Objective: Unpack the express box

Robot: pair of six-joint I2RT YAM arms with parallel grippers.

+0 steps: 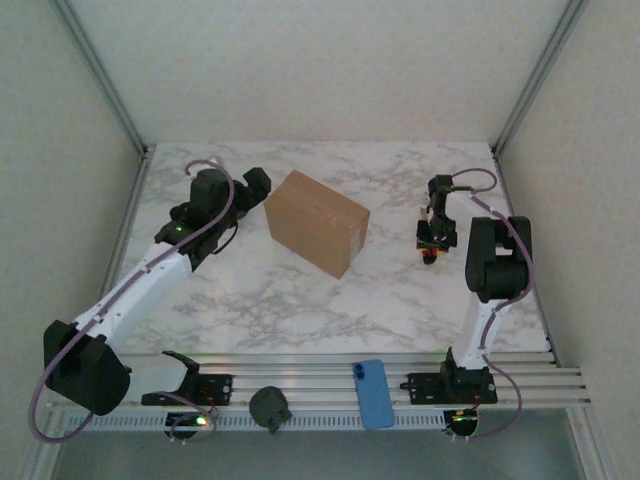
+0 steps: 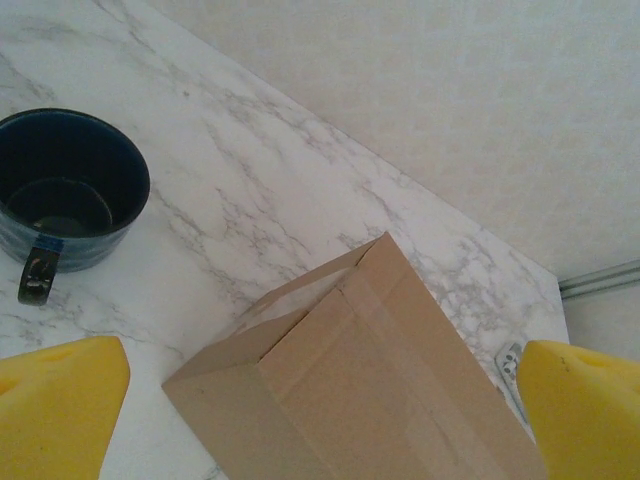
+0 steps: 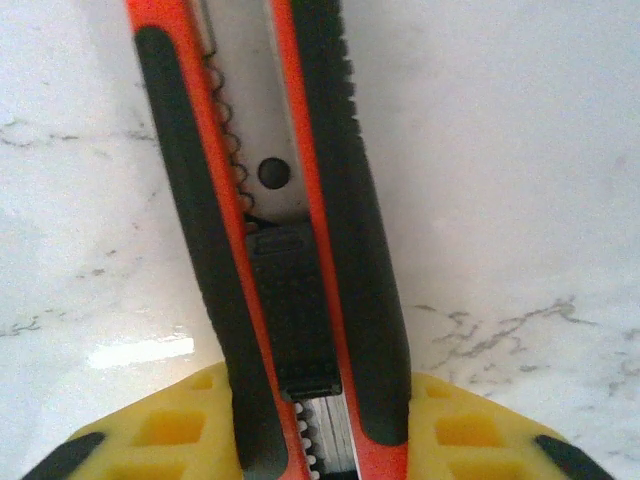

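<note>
The express box [image 1: 316, 221], a plain brown carton taped shut along its top seam, stands in the middle of the marble table [image 1: 300, 300]. My left gripper [image 1: 258, 186] hovers at the box's left end, open, and its yellow fingertips [image 2: 60, 400] stand wide apart. Right of the box, my right gripper [image 1: 433, 240] points down at the table. It is shut on an orange-and-black utility knife [image 3: 290, 250], with the yellow pads [image 3: 170, 430] pressed against both of the knife's sides.
A dark blue mug [image 2: 65, 190] stands upright on the table just beyond the box's left end. A blue phone [image 1: 373, 393] and a dark round object [image 1: 270, 407] lie on the front rail. Enclosure walls bound the table at the back and sides.
</note>
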